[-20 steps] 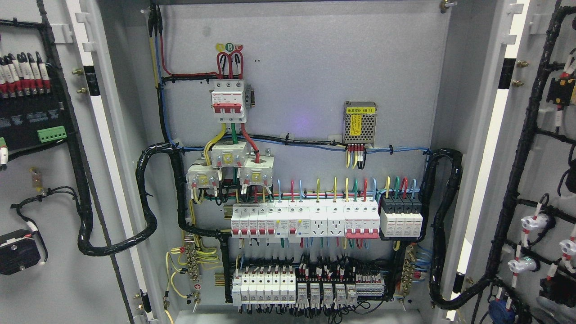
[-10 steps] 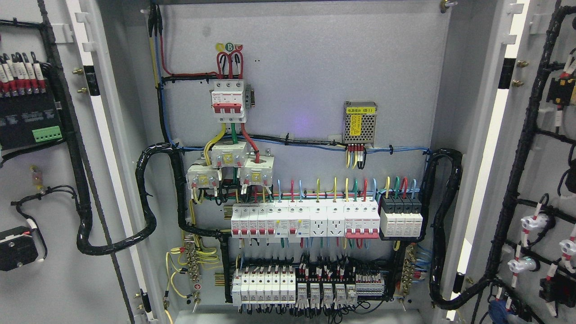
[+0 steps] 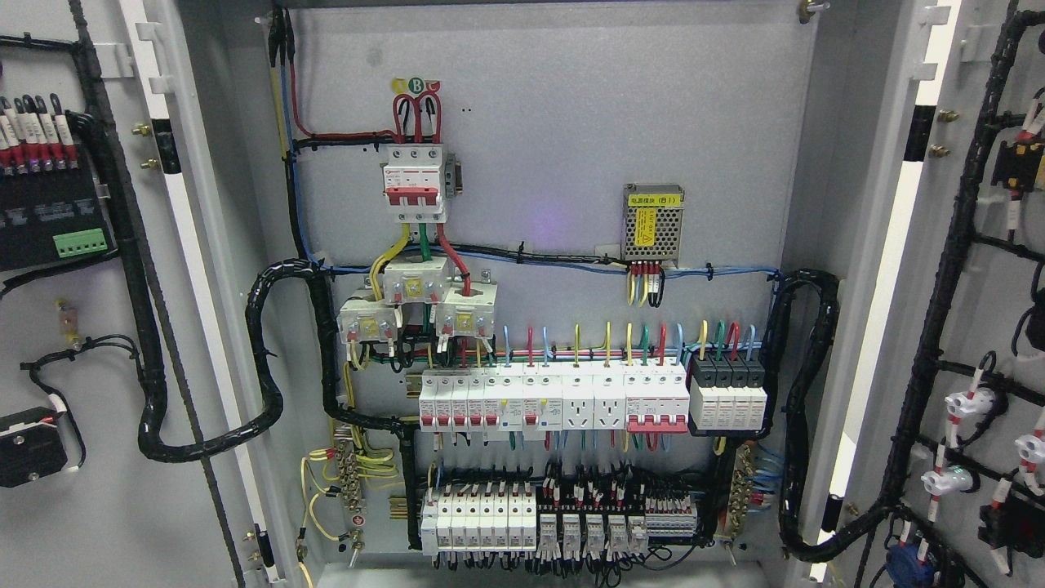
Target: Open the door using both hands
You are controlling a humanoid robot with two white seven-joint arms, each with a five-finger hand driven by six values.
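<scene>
At both sides, left door point(image 3: 73, 343) and right door point(image 3: 980, 310) stand open.

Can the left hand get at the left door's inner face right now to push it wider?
Cannot say: no hand or arm shows in the head view. The left door stands swung open beside the cabinet, its inner face exposed with nothing in front of it.

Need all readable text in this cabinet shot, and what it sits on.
"B": green round sticker above the top red-handled breaker; the yellow and red stickers beside it are unreadable.
"(B1)": ends the yellow label strip on the mesh-cased power supply; the characters before it are too blurred.
Print on the breaker rows, the lower terminals and the door-mounted parts is too small to read.
</scene>
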